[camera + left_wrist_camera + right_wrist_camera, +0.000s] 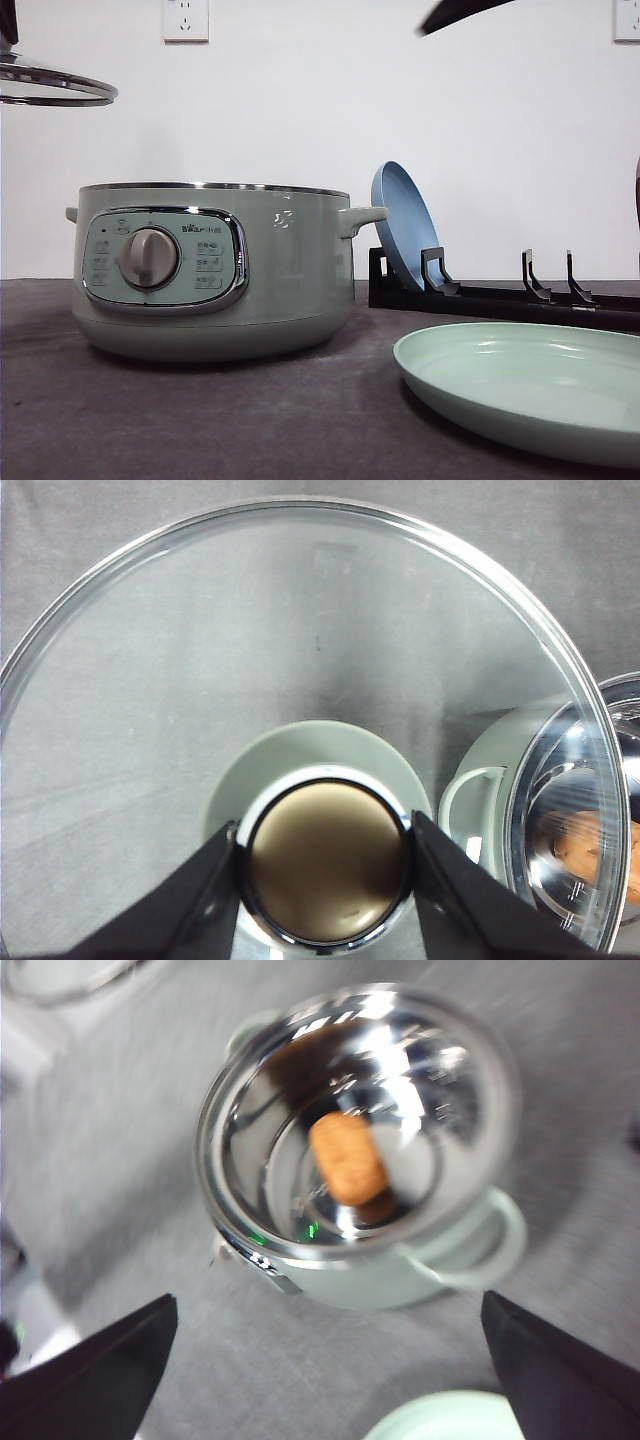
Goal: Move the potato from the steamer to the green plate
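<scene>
The left end effector [325, 865] is clamping the knob of the glass lid [55, 82] and holding it up beside the steamer [215, 270], while the right end effector [330, 1360] is hanging above the pot with its fingers spread wide. The potato [348, 1158] is lying on the shiny floor of the pot, ahead of those fingers, its long axis slanting across the gap, so the right arm is nearer. The green plate [530, 385] is sitting on the worktop beside the steamer, cut off at the frame edge, and motion blur is softening the potato's outline.

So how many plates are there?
2. The blue plate stands on edge in the black rack behind the steamer's right side. The green plate lies flat on the table, front right.
</scene>
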